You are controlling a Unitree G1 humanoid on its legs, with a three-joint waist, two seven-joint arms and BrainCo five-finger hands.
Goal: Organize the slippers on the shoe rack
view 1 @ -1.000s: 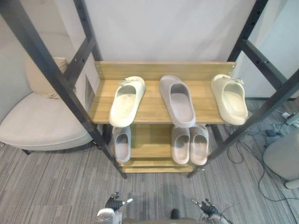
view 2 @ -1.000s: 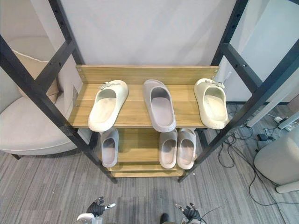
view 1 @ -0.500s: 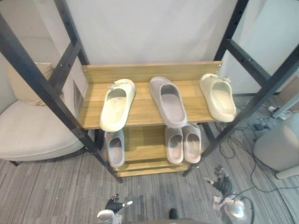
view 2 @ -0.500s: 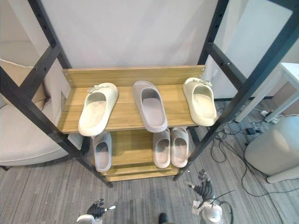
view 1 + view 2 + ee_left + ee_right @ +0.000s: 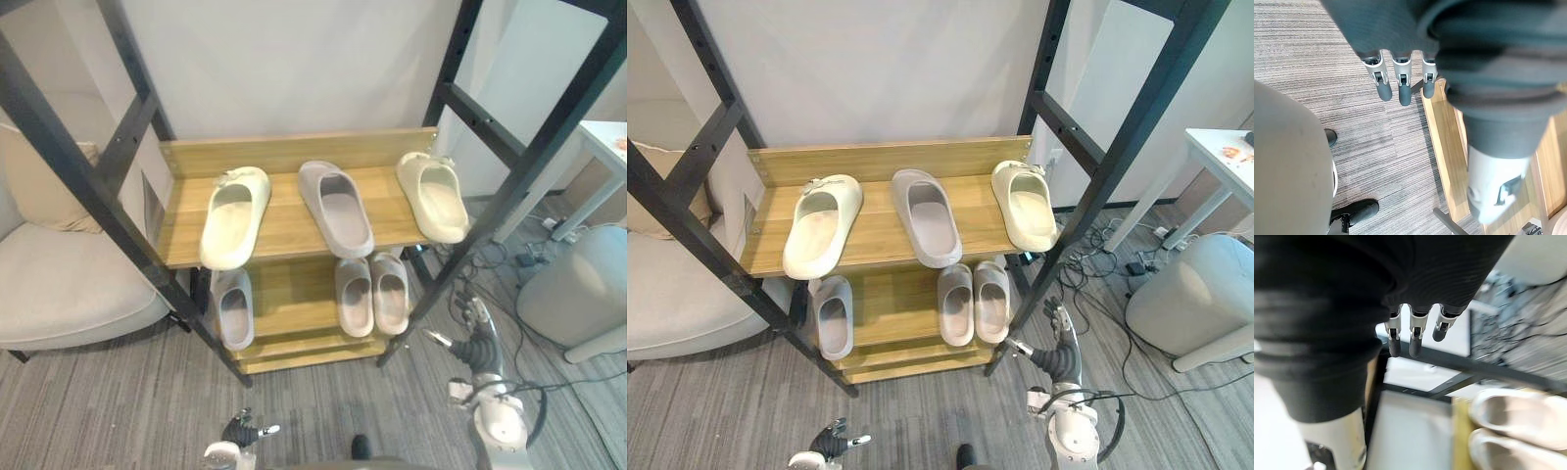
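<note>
We hold our right hand (image 5: 477, 345) spread and empty beside the shoe rack (image 5: 290, 215), left hand (image 5: 241, 432) likewise slack, lower down

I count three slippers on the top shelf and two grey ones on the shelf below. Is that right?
Not quite. The left eye view shows three grey ones on the shelf below: a lone slipper at the left and a pair at the right. The top shelf does hold three slippers.

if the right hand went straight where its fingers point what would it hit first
Probably the rack's black side bar: the right hand points at it, two slippers lying off that line. Depth is unclear.
</note>
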